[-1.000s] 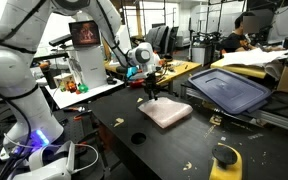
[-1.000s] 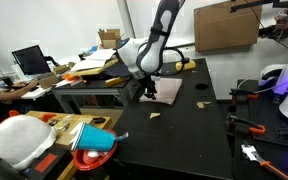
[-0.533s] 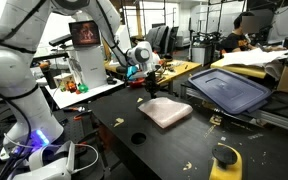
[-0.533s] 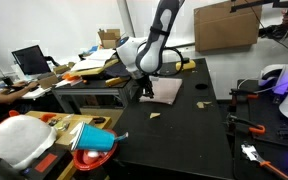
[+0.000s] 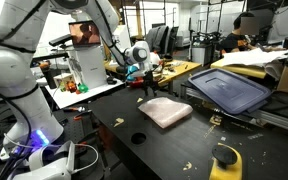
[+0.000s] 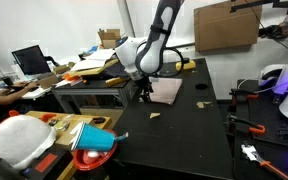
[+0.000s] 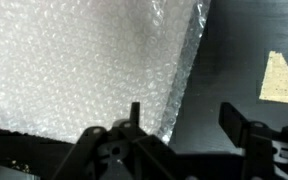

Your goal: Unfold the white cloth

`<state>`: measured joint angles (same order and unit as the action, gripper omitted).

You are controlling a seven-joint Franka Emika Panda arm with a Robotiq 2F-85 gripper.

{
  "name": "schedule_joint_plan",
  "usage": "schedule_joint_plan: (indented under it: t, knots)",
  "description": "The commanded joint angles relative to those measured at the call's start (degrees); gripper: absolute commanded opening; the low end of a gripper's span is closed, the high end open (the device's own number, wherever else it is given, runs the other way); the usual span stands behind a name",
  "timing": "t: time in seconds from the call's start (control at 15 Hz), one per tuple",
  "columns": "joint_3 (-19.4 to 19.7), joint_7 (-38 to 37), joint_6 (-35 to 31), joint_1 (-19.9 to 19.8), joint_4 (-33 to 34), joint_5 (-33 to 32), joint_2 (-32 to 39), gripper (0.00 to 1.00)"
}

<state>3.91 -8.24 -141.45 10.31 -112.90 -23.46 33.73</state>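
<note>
On the black worktop (image 5: 174, 150) in an exterior view, the white cloth (image 5: 165, 112) is seen folded flat, with the gripper (image 5: 149, 88) above its edge, raised slightly since a second ago. In an exterior view the cloth (image 6: 166, 91) looks nearly square, so no long axis can be told. In the wrist view the gripper (image 7: 184, 125) fingers are shown spread apart; the cloth (image 7: 84, 70) edge runs up-picture, leaning right.
</note>
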Motion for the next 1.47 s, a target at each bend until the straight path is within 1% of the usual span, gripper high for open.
schedule_joint_plan:
  t: [0.0,0.33,0.6,0.67,0.73,0.93,1.0,1.07,1.2,1.27,1.33,1.4]
  knots:
    - [0.2,-0.7,0.2,1.1,-2.3,-0.2,-0.7,1.00]
    - [1.1,-1.1,0.6,1.7,-2.3,-1.0,0.3,1.00]
    - [3.1,-1.8,1.3,1.9,-2.4,-2.5,0.4,1.00]
    - [3.7,-2.0,1.5,2.0,-2.4,-3.2,0.5,0.75]
    - [4.1,-2.0,1.5,1.9,-2.5,-3.8,0.4,0.74]
    - [5.1,-2.2,1.3,1.8,-2.8,-5.4,0.2,0.49]
    - [5.3,-2.3,1.2,1.8,-2.9,-5.6,0.1,0.42]
    - [5.3,-2.3,1.1,1.9,-3.0,-5.8,0.0,0.34]
    - [5.1,-2.5,1.0,2.0,-3.2,-6.2,-0.2,0.20]
    - [5.1,-2.4,1.0,2.0,-3.2,-6.2,-0.2,0.12]
    - [5.0,-2.4,1.0,2.1,-3.2,-6.1,-0.3,0.05]
    - [5.0,-2.5,1.0,2.3,-3.2,-6.2,-0.4,0.01]
